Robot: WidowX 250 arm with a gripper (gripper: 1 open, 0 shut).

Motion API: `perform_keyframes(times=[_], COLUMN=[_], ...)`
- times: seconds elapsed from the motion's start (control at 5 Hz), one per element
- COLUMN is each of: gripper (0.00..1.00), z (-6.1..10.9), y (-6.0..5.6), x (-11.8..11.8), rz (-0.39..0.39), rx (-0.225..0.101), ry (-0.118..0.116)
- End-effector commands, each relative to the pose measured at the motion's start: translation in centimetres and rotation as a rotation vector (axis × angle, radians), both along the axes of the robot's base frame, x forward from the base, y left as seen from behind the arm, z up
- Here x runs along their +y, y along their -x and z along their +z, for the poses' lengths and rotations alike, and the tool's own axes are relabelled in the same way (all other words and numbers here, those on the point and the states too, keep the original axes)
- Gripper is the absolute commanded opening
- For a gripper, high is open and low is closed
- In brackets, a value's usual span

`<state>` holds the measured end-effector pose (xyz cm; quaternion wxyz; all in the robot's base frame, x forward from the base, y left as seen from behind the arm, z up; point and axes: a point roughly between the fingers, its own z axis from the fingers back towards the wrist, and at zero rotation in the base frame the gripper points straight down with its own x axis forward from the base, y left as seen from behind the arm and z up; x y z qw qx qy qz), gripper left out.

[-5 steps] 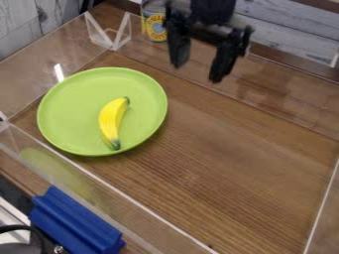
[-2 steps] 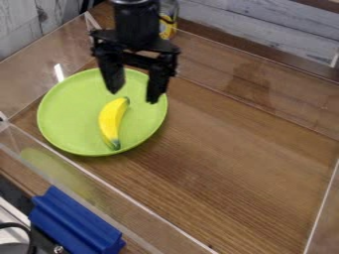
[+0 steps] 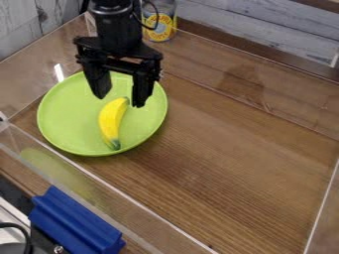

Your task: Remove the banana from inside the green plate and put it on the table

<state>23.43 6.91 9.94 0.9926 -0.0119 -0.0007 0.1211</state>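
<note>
A small curved yellow banana (image 3: 113, 123) lies inside the lime-green plate (image 3: 66, 114) at the left of the brown wood-grain table (image 3: 239, 129). My black gripper (image 3: 119, 89) hangs open just above the banana's far end, one finger (image 3: 98, 81) to its left and the other finger (image 3: 143, 89) to its right. Nothing is between the jaws. The banana's upper tip is in plain view between the fingers.
Clear acrylic walls (image 3: 79, 189) border the table on all sides. A blue object (image 3: 73, 228) sits outside the front wall at the lower left. A yellow-labelled container (image 3: 159, 22) stands behind the arm at the back.
The arm has swung from the back centre leftward and toward the front, coming down over the plate. The gripper stayed open. The banana and plate have not moved.
</note>
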Motion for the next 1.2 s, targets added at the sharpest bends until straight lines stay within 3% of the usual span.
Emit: perform_keyframes(times=[0.0,0.6,1.0], gripper=[1.00,1.00,1.00], z=[0.0,-2.5,-4.3], y=[-0.2,-0.2,-0.2], x=[0.5,1.5,2.6], rz=[0.017,0.082,0.131], rx=[-0.024,-0.032,-0.045], ry=[-0.009,-0.001,0.017])
